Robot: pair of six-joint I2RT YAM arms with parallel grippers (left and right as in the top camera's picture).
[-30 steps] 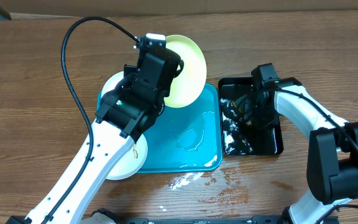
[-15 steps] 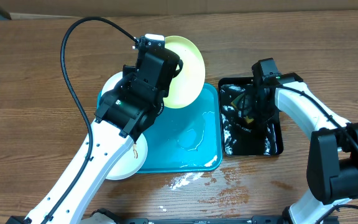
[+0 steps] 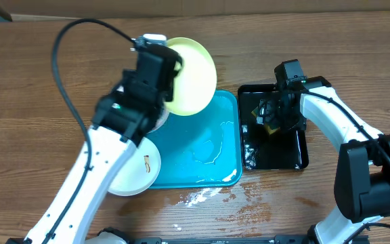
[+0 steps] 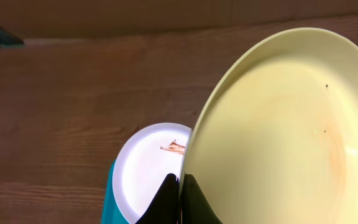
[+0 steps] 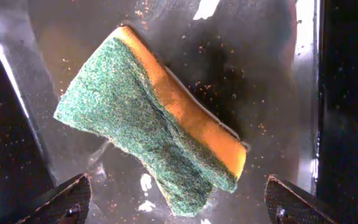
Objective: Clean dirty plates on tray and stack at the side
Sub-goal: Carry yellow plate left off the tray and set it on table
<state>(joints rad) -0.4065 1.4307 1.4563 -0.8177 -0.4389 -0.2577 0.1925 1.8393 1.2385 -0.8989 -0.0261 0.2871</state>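
My left gripper [image 4: 180, 177] is shut on the rim of the pale yellow-green plate [image 4: 278, 130] and holds it tilted above the middle of the turquoise tray's [image 3: 202, 173] far edge; the plate also shows in the overhead view [image 3: 193, 74]. A white plate [image 4: 151, 165] with a brown smudge lies on the tray's far left corner. Another white plate [image 3: 137, 173] with a small smudge lies at the tray's near left edge. My right gripper [image 5: 176, 199] is open just above a green and yellow sponge [image 5: 160, 124] in the black tray [image 3: 279, 156].
A puddle of water [image 3: 212, 149] lies on the turquoise tray. White foam specks [image 3: 202, 196] are on the table in front of it. The black tray is wet with foam patches [image 3: 251, 159]. A black cable [image 3: 66, 74] arcs over the left side.
My left arm has swung left with the yellow-green plate in its grip. My right gripper has shifted slightly over the black tray, and the sponge now lies free beneath it.
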